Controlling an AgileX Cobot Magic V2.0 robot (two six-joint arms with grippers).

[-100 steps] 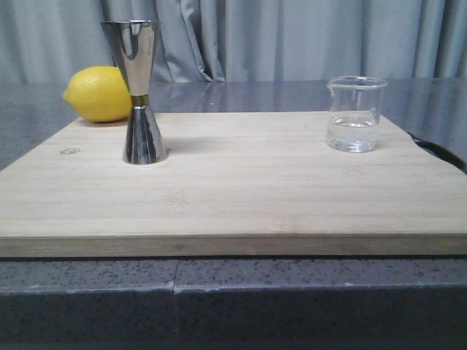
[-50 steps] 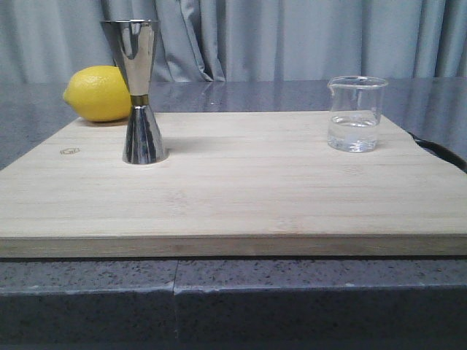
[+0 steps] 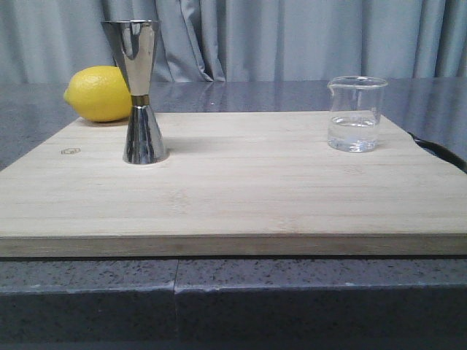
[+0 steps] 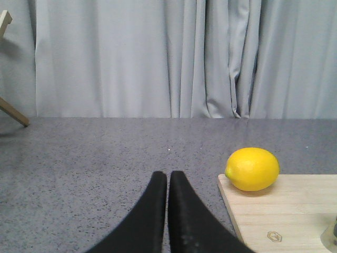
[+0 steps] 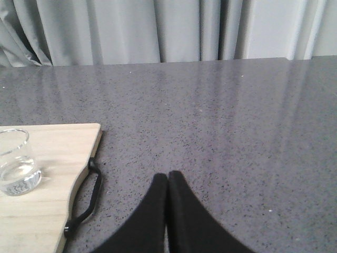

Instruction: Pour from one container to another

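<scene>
Both tools are sitting fully closed and holding nothing: the left tool (image 4: 168,182) and the right tool (image 5: 167,184) are hovering over the grey speckled desk (image 3: 292,91). On the pale wooden board (image 3: 233,189), the small clear glass beaker (image 3: 355,114) is standing at upper right, the shiny steel hourglass jigger (image 3: 139,91) at upper left, just before the yellow lemon (image 3: 97,93).

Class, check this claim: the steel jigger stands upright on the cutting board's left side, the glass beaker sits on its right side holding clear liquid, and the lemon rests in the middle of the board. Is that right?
One detail is wrong. The lemon is not mid-board; it lies on the cutting board, at its far left corner behind the jigger, as the front view shows. The beaker is as stated.
</scene>
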